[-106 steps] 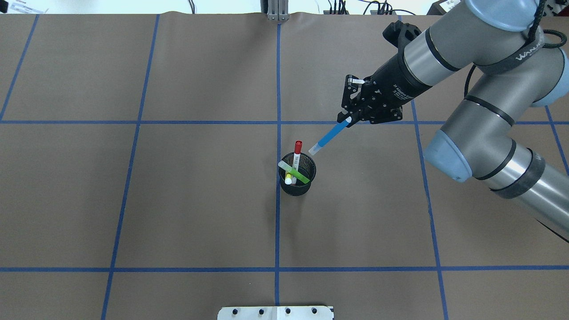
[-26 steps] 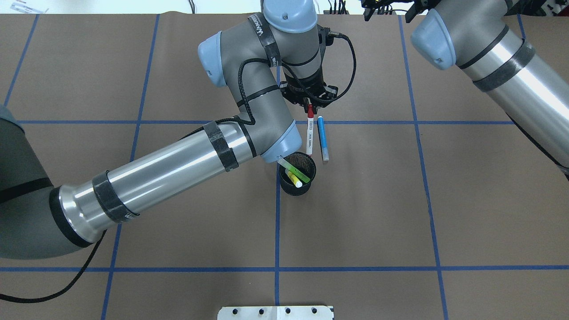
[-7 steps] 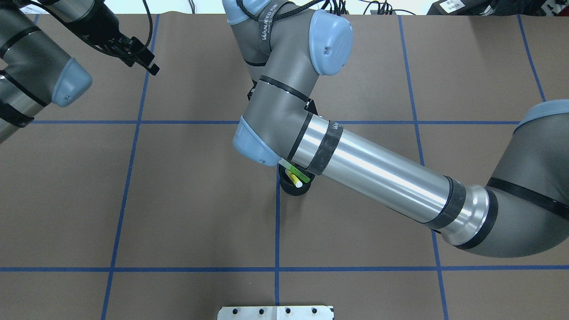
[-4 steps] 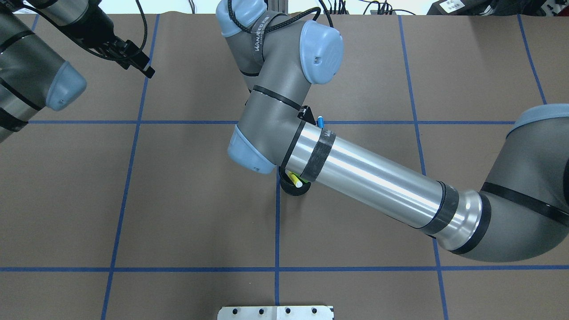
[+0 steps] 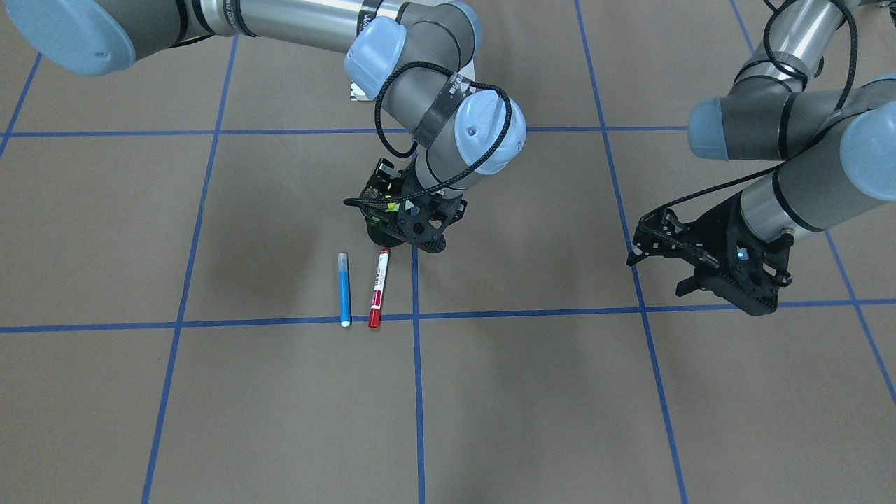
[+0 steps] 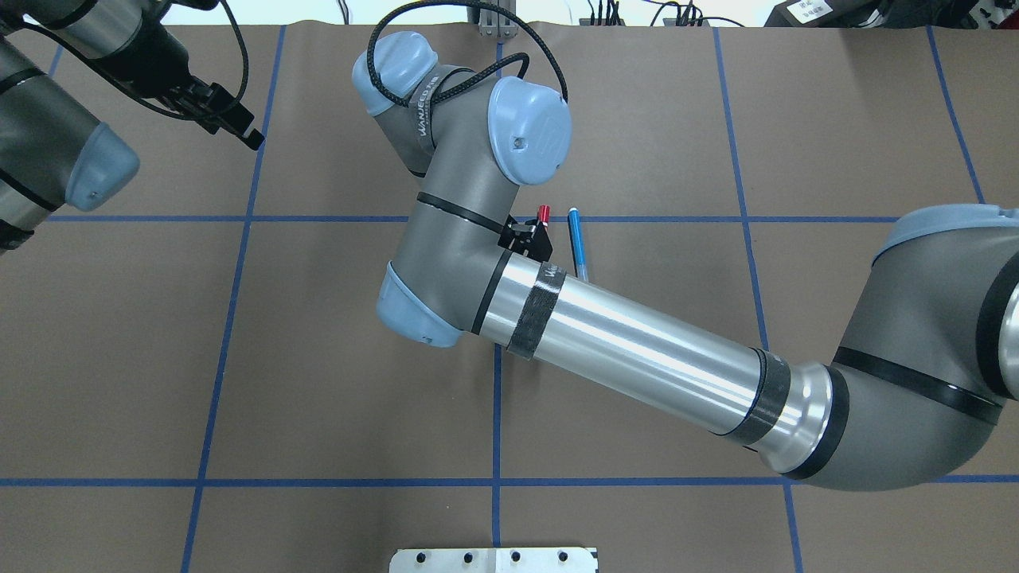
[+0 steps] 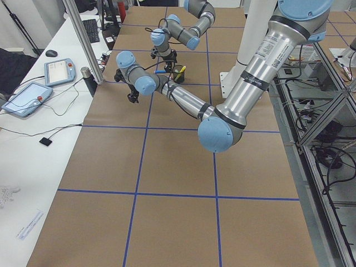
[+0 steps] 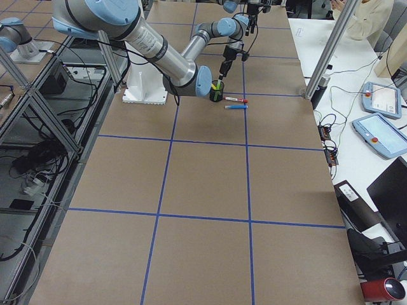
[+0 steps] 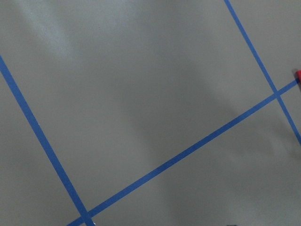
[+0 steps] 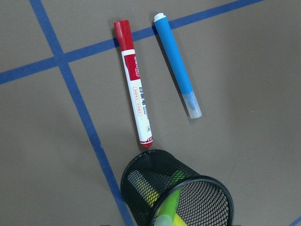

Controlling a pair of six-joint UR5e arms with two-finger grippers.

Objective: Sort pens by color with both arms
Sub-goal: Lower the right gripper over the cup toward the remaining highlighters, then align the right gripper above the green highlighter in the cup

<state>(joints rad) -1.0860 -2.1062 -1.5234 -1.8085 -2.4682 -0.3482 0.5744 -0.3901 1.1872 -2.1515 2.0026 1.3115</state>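
Blue pen (image 5: 343, 288) and red-capped pen (image 5: 377, 287) lie parallel on desk (image 5: 210, 420), close but not touching, just beside mesh cup (image 10: 138, 186). Lime green pen (image 10: 168, 203) and yellow pen (image 10: 181, 221) lean inside cup. Right tool (image 5: 409, 227) hangs over cup; its opening cannot be told. Left tool (image 5: 661, 269) is well apart, spread wide.

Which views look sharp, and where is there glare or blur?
Right wrist view: sharp, the label on the red-capped white marker pen is crisp. Left wrist view: softer, showing mostly blue tape lines on the table. Overhead view: a bright glare streak runs along the right arm's silver forearm.
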